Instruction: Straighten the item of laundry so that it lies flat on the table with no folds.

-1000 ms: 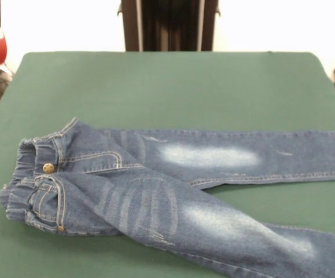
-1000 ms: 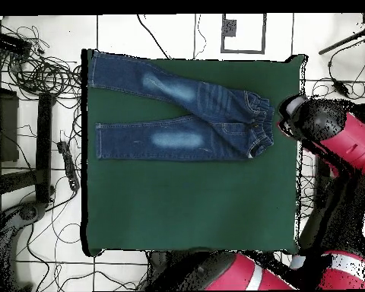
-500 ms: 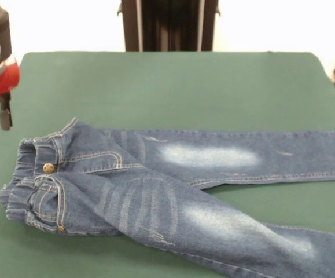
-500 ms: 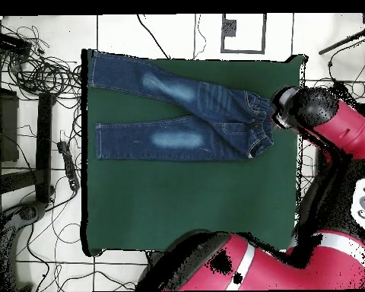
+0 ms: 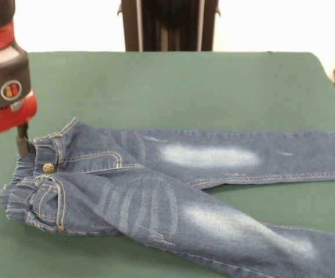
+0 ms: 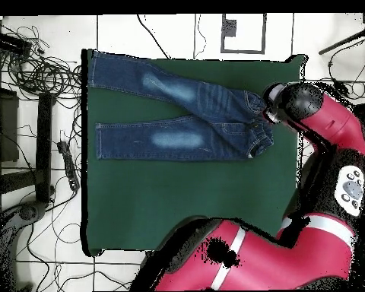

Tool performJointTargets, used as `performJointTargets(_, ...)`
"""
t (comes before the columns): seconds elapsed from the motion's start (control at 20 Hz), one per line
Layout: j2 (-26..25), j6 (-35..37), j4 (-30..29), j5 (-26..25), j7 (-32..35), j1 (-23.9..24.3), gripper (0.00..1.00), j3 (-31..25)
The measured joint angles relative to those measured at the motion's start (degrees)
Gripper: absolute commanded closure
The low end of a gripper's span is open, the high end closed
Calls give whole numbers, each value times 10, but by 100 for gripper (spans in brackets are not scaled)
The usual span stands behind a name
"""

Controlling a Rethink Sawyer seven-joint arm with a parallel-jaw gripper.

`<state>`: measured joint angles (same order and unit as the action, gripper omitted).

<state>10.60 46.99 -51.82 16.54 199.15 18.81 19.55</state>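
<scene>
The claw [image 5: 3, 155] hung at the waist end of the jeans [image 5: 155, 191], with two dark fingers [image 5: 21, 141] showing below the red and black head. They stood apart, so the claw was released and held nothing. One finger was at the edge of the waistband [image 5: 25, 174]; contact could not be judged. From above, the head of the arm [image 6: 303, 106] covered that same end of the jeans [image 6: 178, 114].

Just beside the claw sat the bunched elastic waistband with its brass button [image 5: 48, 168]. Away from the claw both legs ran out across the green table [image 5: 173, 87], spread in a narrow V. The far leg lay fairly flat with a pale patch [image 5: 208, 156]. The near leg crossed over the seat at an angle, with creases near the hip. Seen from above, that leg reached the table's corner [image 6: 90, 57].
</scene>
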Motion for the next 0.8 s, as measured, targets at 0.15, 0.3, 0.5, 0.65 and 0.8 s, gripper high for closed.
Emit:
performJointTargets(0.15, -18, 13, 25, 3, 0, -4, 0, 4)
performJointTargets(0.3, -38, 33, 56, 9, 0, -8, 0, 13)
performJointTargets(0.5, -55, 54, 87, 17, 0, -10, 0, 21)
performJointTargets(0.65, -74, 77, 124, 26, 0, -10, 0, 28)
performJointTargets(0.8, -87, 90, 148, 34, 0, -10, 0, 32)
